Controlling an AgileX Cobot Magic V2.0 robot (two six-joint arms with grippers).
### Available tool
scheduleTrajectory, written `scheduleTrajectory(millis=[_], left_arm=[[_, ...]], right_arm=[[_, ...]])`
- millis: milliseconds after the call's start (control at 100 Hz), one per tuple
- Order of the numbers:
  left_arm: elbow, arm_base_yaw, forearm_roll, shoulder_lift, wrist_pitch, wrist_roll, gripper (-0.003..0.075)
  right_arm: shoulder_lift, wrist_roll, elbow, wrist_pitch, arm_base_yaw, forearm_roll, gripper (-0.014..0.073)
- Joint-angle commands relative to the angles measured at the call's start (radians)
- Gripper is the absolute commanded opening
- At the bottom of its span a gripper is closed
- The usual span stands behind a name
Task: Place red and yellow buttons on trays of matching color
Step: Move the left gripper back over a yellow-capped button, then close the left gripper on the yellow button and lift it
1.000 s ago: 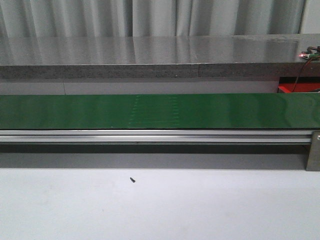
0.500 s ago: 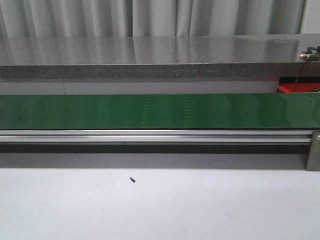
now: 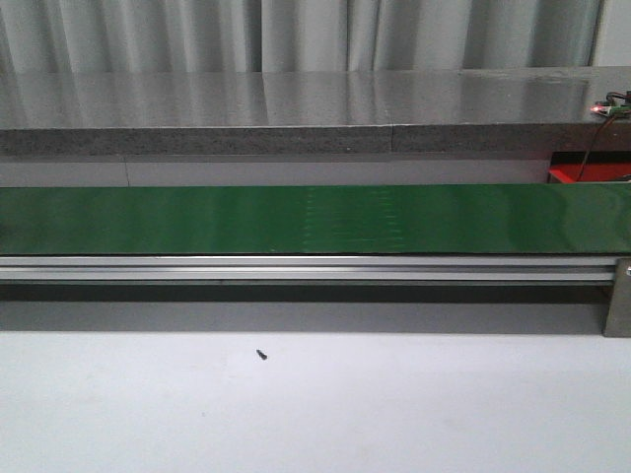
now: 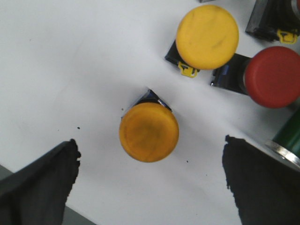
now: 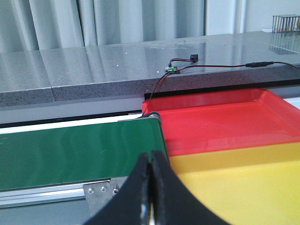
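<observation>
Green conveyor belt (image 3: 315, 219) running straight across the front view, sat on a silver aluminium rail (image 3: 296, 268), with a grey speckled stone counter (image 3: 296, 108) behind and pale pleated curtains (image 3: 296, 34) at the back. Plain white tabletop (image 3: 394, 404) up front with one tiny black speck (image 3: 261, 354) on it. Small circuit board (image 5: 171, 70) with red and black wires (image 5: 220, 67) lying on that counter near the belt's end.

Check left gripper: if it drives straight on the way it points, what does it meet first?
Likely the orange-yellow button, centred between the open left gripper fingers, with the white table beneath. Depth unclear.
</observation>
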Motion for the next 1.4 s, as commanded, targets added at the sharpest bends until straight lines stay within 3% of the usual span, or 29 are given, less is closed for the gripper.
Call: scheduleTrajectory(millis=[0,380,470,640,760,1110,1390], left_arm=[[-0.024,-0.001,-0.004,-0.029,-0.041,-0.006,0.0608],[-0.023,-0.001,-0.004,0.055,-0.057,-0.006,0.0582],[-0.023,-0.001,-0.002,0.055,-0.057,-0.006,0.0501],[-0.023,-0.001,0.000,0.055,-0.058,-0.006,0.0246],[-0.023,-0.001,0.000,0.055,-0.052,-0.006,0.0139],[-0.023,-0.006,0.040,-0.129,-0.051,0.003,0.0130],[-0.094,-0.145,0.008,-0.237,-0.004,0.023,0.0130]], right_arm=[[-0.018,-0.002,-0.019,-0.081,-0.003,-0.008,-0.0122],[-0.018,-0.002,-0.019,-0.081,-0.003,-0.008,-0.0122],[-0.018,-0.002,-0.019,-0.081,-0.003,-0.008,-0.0122],[-0.018,-0.002,-0.019,-0.081,-0.003,-0.008,-0.0122],[-0.018,-0.002,-0.019,-0.081,-0.003,-0.008,-0.0122],[-0.018,-0.002,-0.019,-0.081,-0.003,-0.008,-0.0122],[-0.018,-0.002,-0.019,-0.081,-0.003,-0.008,-0.0122]])
